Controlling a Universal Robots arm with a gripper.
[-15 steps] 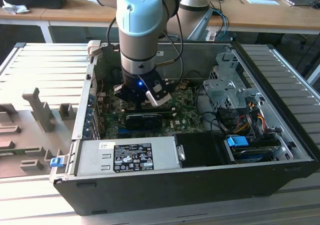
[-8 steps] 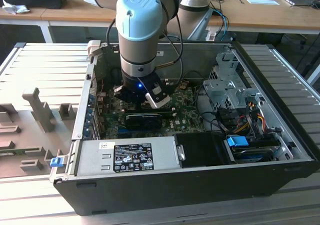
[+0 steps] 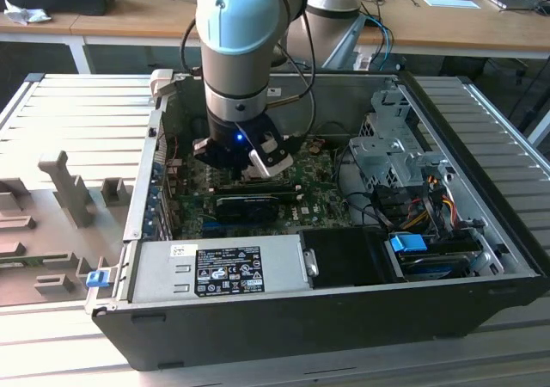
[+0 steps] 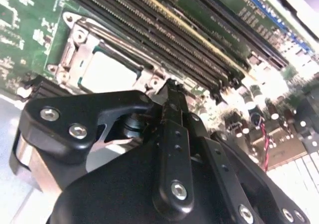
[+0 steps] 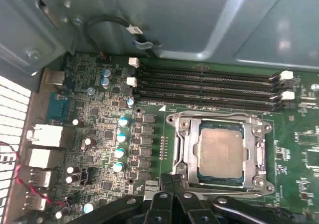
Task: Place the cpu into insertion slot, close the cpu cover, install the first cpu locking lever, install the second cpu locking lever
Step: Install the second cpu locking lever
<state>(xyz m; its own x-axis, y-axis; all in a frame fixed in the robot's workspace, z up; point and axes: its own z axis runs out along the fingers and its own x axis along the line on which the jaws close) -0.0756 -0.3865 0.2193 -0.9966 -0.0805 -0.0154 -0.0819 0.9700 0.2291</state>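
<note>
Gripper (image 4: 169,92) closed tight, fingers pressed together, holding nothing, just beside the cpu cover (image 5: 222,120). Cpu (image 5: 220,151) sitting flat in the insertion slot (image 5: 192,152), cover down around it.

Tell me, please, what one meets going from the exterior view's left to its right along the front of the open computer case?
Blue clip → silvery power supply box → black shroud → blue latch → case's right wall.

showing dull silver-grey metal on the cpu (image 5: 220,152), shiny metal on the cpu cover (image 5: 187,149), matt black plastic on the gripper (image 4: 169,97).
</note>
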